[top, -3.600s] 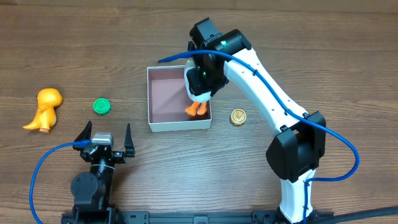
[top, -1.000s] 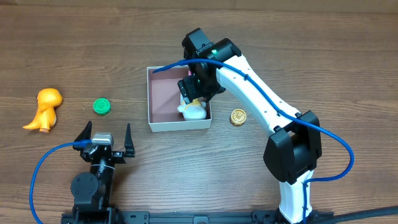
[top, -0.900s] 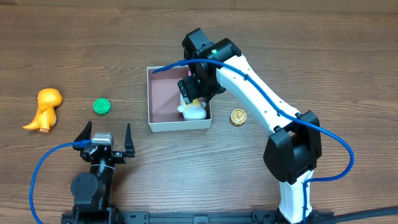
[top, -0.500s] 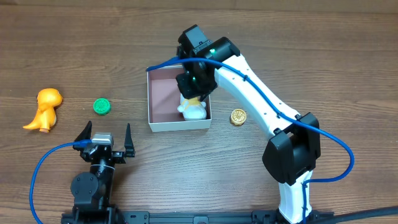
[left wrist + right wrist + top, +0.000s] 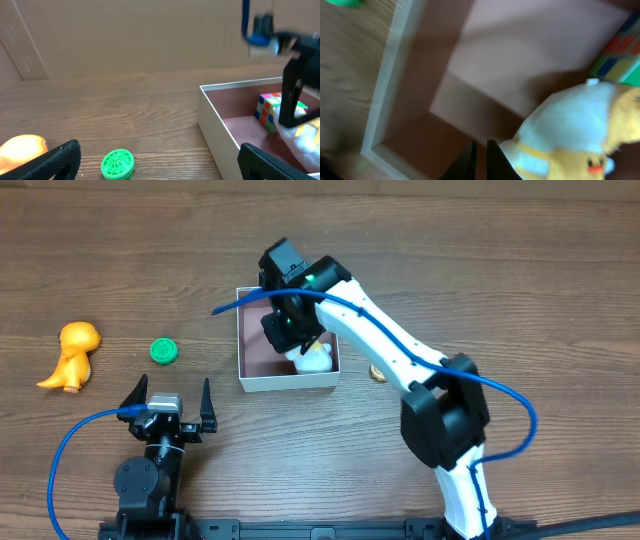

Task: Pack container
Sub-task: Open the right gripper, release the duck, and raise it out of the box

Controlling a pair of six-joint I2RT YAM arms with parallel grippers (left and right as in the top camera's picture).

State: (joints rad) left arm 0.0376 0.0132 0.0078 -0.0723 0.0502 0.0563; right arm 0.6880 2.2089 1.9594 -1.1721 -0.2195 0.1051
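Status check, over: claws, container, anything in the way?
Left claw open, off to the side. Right claw shut, empty, low over container. Duck toy, colour cube inside; orange figure, green cap outside. Nothing blocking.

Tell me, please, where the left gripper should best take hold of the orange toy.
Come from straight above with the open left gripper and close across the orange toy just below its round head, where it looks narrower. It lies flat, head away from the robot and tail tapering toward it, so fingers on either long side should seat best. The tail would likely slip.
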